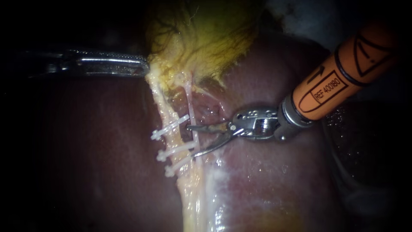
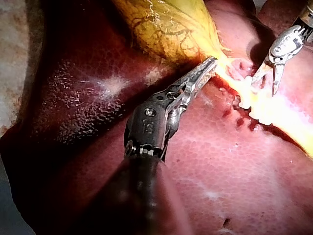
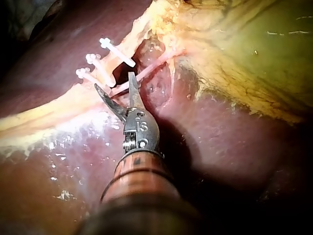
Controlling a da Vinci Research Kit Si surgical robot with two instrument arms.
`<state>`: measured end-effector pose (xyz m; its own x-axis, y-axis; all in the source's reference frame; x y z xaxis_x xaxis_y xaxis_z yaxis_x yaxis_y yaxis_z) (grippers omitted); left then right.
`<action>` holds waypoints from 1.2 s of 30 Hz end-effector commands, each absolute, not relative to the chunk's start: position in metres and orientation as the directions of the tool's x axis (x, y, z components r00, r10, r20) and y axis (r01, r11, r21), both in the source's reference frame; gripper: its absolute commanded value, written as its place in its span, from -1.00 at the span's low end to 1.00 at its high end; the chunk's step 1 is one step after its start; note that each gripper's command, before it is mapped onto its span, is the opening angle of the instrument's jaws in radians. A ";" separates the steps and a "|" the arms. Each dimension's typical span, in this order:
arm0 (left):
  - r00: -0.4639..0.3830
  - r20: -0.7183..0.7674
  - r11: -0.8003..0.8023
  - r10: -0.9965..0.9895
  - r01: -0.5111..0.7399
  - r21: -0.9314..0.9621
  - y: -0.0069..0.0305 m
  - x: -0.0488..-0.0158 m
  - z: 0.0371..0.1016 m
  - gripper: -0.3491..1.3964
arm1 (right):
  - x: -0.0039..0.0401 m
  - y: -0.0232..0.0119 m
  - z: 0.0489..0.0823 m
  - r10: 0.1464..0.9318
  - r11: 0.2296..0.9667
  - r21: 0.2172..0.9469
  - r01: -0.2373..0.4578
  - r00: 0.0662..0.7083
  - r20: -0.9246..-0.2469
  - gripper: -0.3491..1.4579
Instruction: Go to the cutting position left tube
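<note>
Three clips (image 1: 171, 152) on left tube (image 1: 173, 138), lying crosswise just beyond right instrument (image 1: 191, 141), jaws spread; left instrument (image 1: 143, 68) pinching gallbladder (image 1: 201, 38).

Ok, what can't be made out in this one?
Endoscope view: shaft of the left instrument lost in darkness.
Left wrist view: clips washed out by glare.
Right wrist view: one open jaw of the right instrument crosses the thin tube, hiding whether they touch.
</note>
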<state>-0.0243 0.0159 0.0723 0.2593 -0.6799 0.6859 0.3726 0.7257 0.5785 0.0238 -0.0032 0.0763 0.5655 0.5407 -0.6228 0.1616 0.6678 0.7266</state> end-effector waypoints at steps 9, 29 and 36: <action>0.259 0.686 0.726 -0.680 0.374 0.577 0.0158 -0.0245 0.0724 -1.00 | 0.0247 -0.0030 0.0767 0.578 0.604 0.769 0.210 0.548 -0.604 0.76; 0.259 0.686 0.726 -0.679 0.374 0.577 0.0158 -0.0245 0.0725 -1.00 | 0.0302 -0.0035 0.0767 0.669 0.469 0.827 0.310 0.486 -0.562 0.74; 0.259 0.686 0.726 -0.679 0.374 0.577 0.0159 -0.0246 0.0726 -1.00 | 0.0323 -0.0052 0.0776 0.683 0.456 0.834 0.311 0.479 -0.552 0.74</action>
<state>-0.0246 0.0159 0.0726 0.2595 -0.6793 0.6864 0.3739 0.7260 0.5771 0.0325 -0.0054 0.0777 0.4755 0.6848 -0.5523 0.3131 0.4550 0.8336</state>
